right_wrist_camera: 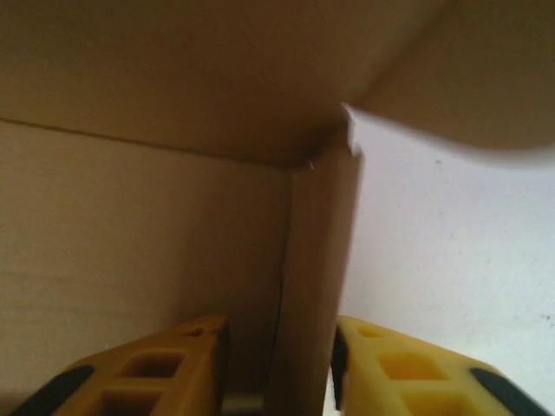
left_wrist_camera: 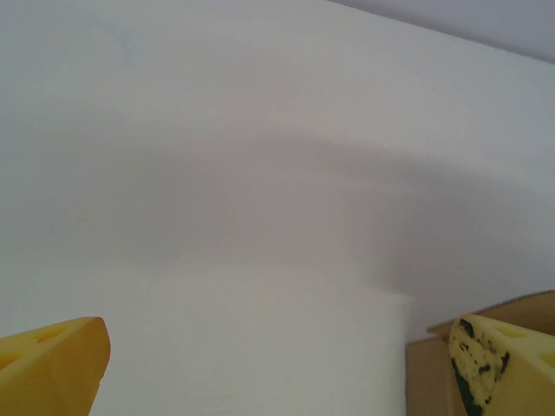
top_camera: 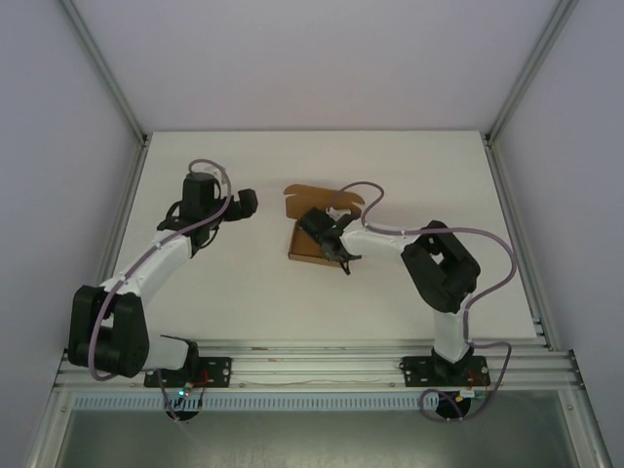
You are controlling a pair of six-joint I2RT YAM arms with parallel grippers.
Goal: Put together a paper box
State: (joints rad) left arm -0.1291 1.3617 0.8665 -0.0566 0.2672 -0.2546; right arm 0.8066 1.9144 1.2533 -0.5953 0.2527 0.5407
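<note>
Paper box point(top_camera: 310, 222) centre; right claw point(top_camera: 340, 255) astride its wall; left claw point(top_camera: 247, 203) well left.

Top view is looking evenly lit and soft, the white table point(top_camera: 244, 302) bouncing diffuse overhead light, the black-and-white arms point(top_camera: 156, 258) casting faint shadows. Left wrist shot is coming out bright and washed, a grey shadow smearing across it, the yellow fingers point(left_wrist_camera: 52, 368) of the left end effector point(left_wrist_camera: 277, 373) blurring. Right wrist shot is running dim and warm; the plain brown cardboard box point(right_wrist_camera: 130, 217) is going soft up close while the table beside it is blowing out.
</note>
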